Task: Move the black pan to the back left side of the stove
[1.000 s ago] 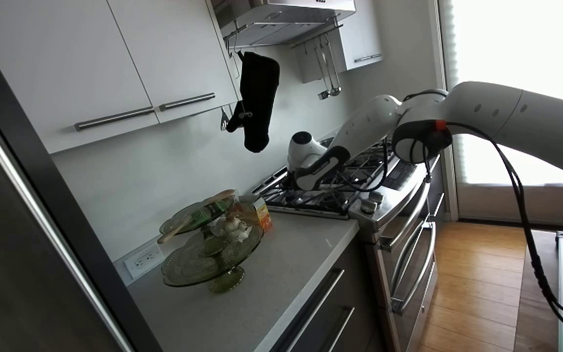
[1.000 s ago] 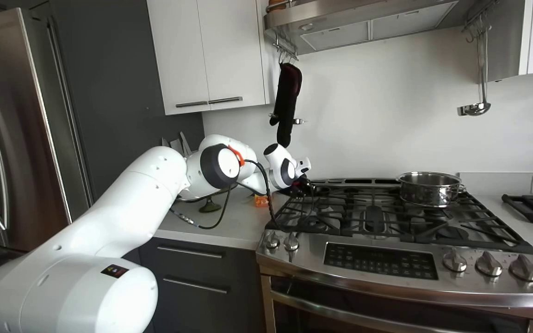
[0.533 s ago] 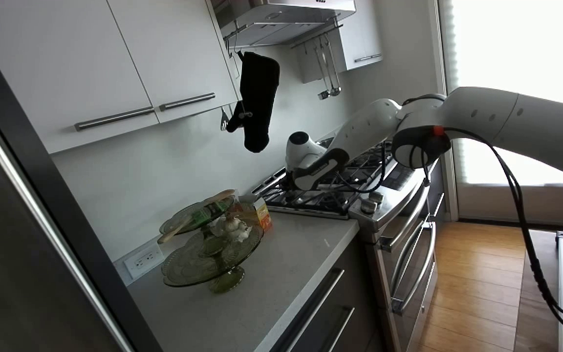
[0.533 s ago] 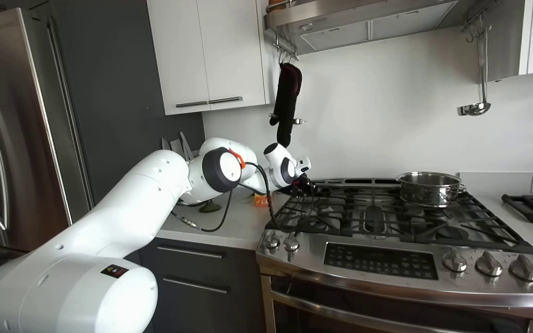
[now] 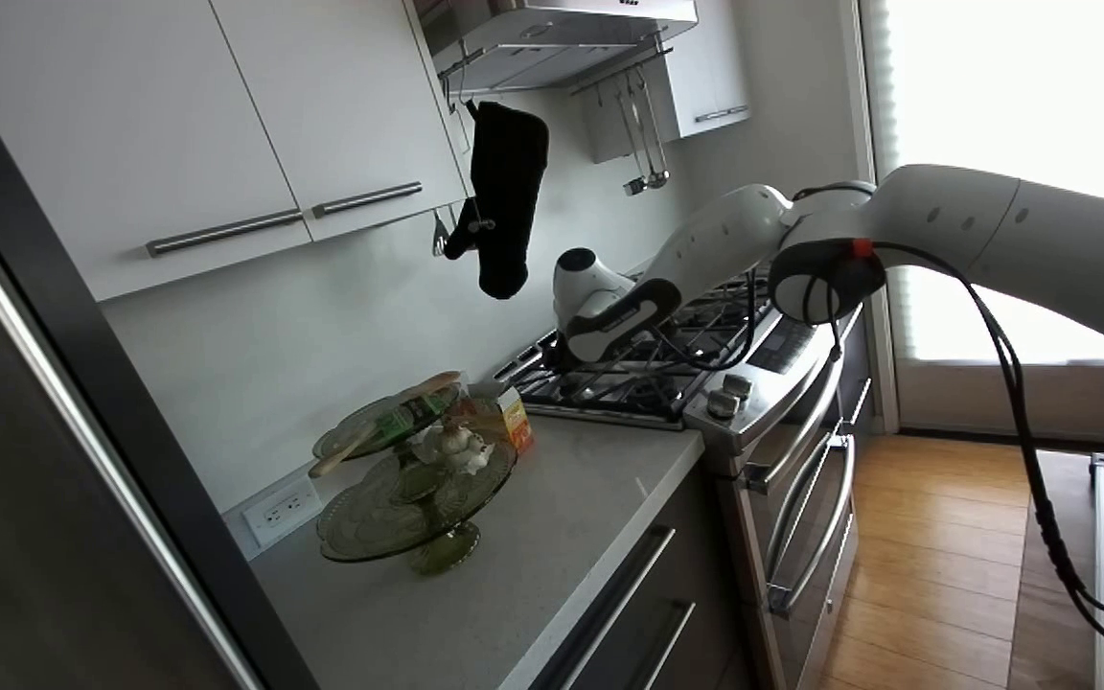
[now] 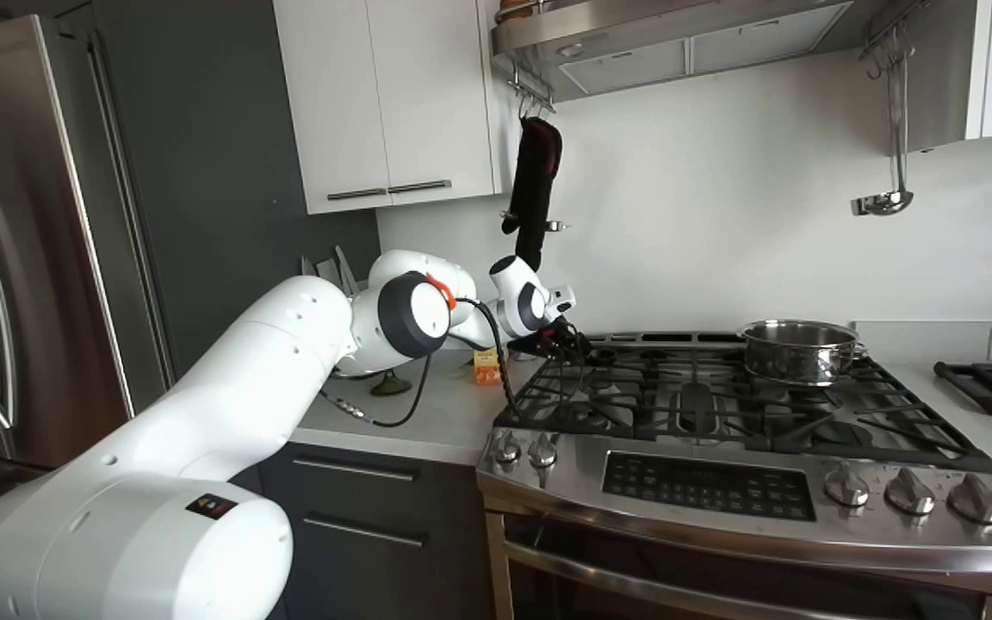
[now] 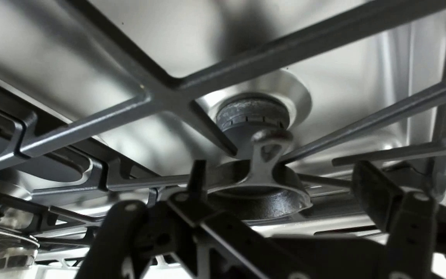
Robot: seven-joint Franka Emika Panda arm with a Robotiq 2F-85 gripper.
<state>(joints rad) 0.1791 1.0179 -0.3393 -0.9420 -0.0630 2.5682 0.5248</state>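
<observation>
The stove [image 6: 565, 486] is seen in both exterior views. In the wrist view, which seems upside down, the small black pan [image 7: 275, 205] sits on the grates close to the slotted back strip. Its short handle [image 7: 263, 170], with a hole through it, juts out toward a burner. My gripper [image 7: 285, 180] stands open, its fingers [image 7: 376, 193] wide apart with a gap on both sides of the handle. One finger overlaps the pan's edge in view; contact there I cannot tell. In an exterior view my gripper [image 6: 567, 343] is a dark shape at the stove's back left, masking the pan.
A steel pot [image 6: 797, 353] occupies the stove's back right. Close by on the counter are an orange box [image 5: 517, 422] and tiered glass stands [image 5: 418, 517]. A black oven mitt [image 6: 536, 189] hangs above the wrist, and the arm's cable [image 6: 496, 344] droops over the grates.
The wrist has risen slightly and shifted a little left in both exterior views. More of the orange box shows beneath the arm. The pot has stayed put.
</observation>
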